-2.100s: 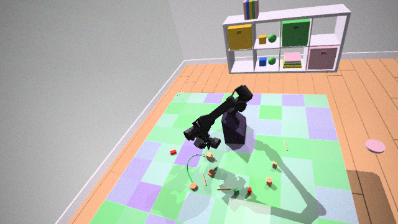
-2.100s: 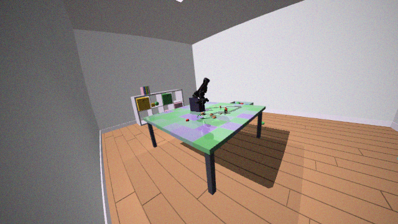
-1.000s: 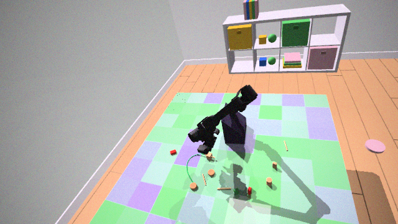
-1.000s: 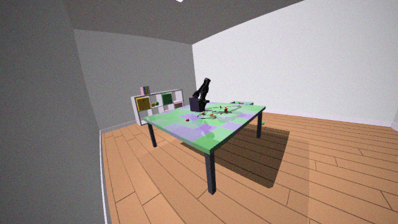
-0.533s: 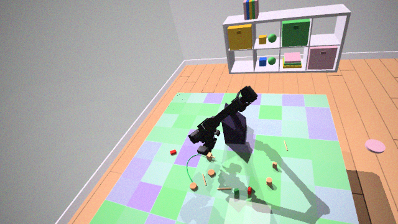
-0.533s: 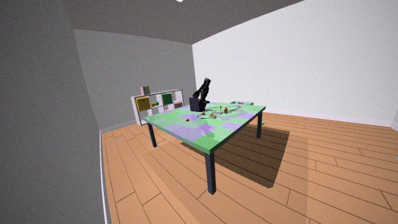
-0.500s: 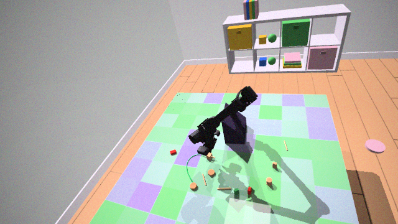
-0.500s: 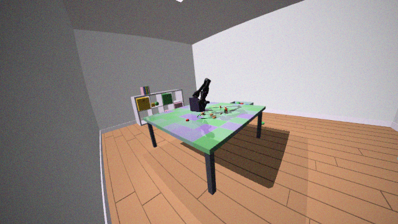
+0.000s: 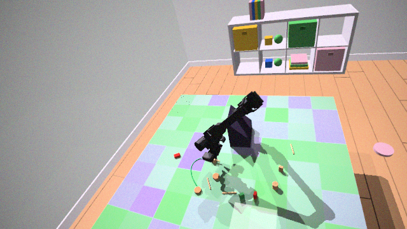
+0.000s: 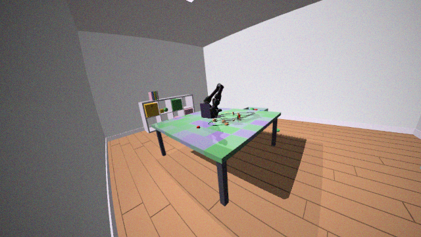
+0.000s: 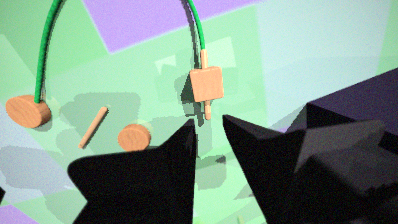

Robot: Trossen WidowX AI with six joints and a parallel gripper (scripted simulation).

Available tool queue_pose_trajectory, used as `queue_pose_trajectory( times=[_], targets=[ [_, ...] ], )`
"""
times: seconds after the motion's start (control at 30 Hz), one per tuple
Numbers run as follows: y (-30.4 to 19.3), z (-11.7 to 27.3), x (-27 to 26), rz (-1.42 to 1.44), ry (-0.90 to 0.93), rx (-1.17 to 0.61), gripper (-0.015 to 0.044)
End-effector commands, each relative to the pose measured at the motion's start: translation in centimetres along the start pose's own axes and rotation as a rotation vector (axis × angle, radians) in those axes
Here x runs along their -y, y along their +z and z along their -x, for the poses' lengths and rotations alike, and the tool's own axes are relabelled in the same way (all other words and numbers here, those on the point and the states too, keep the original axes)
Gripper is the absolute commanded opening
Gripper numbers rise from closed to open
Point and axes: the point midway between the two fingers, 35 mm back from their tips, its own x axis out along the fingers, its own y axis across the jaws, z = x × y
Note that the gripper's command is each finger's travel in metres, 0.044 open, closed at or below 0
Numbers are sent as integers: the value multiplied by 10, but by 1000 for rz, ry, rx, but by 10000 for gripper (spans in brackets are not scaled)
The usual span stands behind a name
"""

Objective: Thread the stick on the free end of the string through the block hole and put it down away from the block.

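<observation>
The wooden block (image 11: 206, 84) (image 9: 215, 161) stands on the table. The thin stick (image 11: 208, 111) runs through its hole: a short tip shows on the side nearer my fingers, and the other end, with the green string (image 11: 42, 70) (image 9: 191, 173), shows on the far side. The string curves round to the round wooden button (image 11: 27, 111) (image 9: 198, 190). My gripper (image 11: 208, 121) is partly open, with nothing between its fingers. Its fingertips are near the stick's tip in the wrist view; the height gap is hard to tell. In the top view the gripper partly hides the block.
A loose stick (image 11: 93, 127) (image 9: 208, 184) and a wooden disc (image 11: 134, 137) (image 9: 215, 176) lie between button and block. Another stick (image 9: 229, 193), a green piece (image 9: 241, 196) and a red piece (image 9: 255, 194) are nearby. A red block (image 9: 177, 155) lies left of the arm in the top view.
</observation>
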Motion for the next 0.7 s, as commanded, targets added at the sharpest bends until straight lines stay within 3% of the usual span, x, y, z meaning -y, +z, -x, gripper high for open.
queue_pose_trajectory(
  times=[0.0,0.67],
  targets=[
    [-1,-8,1,-7,-1,-5,122],
    [-2,-41,3,-6,-3,-9,122]
  ],
)
